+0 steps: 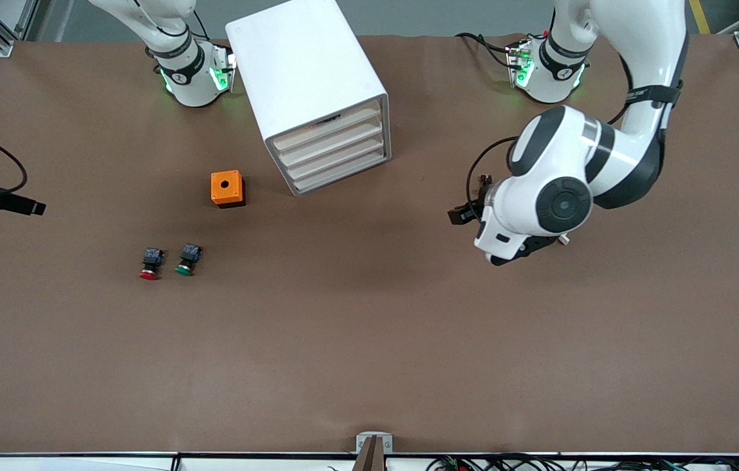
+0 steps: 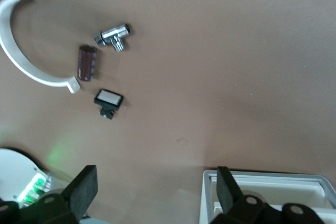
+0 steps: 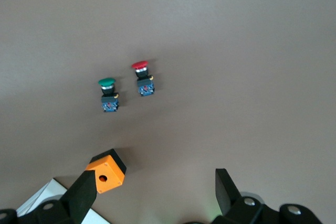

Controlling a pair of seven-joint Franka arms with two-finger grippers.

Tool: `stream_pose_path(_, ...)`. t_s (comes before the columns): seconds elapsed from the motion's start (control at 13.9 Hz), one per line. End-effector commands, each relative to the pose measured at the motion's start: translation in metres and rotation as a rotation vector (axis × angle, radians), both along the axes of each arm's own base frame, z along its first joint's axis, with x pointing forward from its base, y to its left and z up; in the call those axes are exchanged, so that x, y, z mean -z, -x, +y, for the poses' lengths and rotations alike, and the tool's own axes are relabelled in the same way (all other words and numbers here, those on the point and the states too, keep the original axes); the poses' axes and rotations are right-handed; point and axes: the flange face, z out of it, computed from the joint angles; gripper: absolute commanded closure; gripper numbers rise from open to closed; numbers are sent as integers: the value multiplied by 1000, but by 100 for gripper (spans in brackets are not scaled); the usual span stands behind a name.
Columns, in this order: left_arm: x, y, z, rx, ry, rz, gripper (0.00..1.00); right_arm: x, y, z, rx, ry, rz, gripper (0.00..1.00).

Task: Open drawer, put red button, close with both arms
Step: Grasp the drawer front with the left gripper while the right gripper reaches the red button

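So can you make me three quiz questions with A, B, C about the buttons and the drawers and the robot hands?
1. Where is the red button?
A. In a drawer
B. On the table beside the green button
C. On the orange box

2. How many drawers does the white cabinet show?
A. Four
B. One
C. Nine

3. How is the right gripper?
A. Shut on the red button
B. Shut on nothing
C. Open

Answers: 1 B, both buttons lie side by side on the bare table. 2 A, four drawer fronts are stacked. 3 C, its fingers stand wide apart with nothing between.
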Motion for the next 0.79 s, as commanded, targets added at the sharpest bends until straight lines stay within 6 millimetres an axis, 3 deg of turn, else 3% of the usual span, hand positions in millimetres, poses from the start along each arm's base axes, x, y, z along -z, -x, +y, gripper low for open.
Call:
stream_pose_path(0.0, 7, 5, -29, -58, -29, 23, 0, 38, -1, 12, -63, -9, -31, 0)
stream_pose_path(0.14, 18, 6, -41, -106, -59, 39, 0, 60, -3, 15, -139, -12, -65, 0)
stream_pose_path(0.43, 51, 11, -67, -259, -104, 124, 0, 128, 5, 15, -148, 19, -148, 0)
stream_pose_path(0.72, 66, 26, -96, -412, -167, 195, 0, 197, 12, 14, -190, 89, -245, 0)
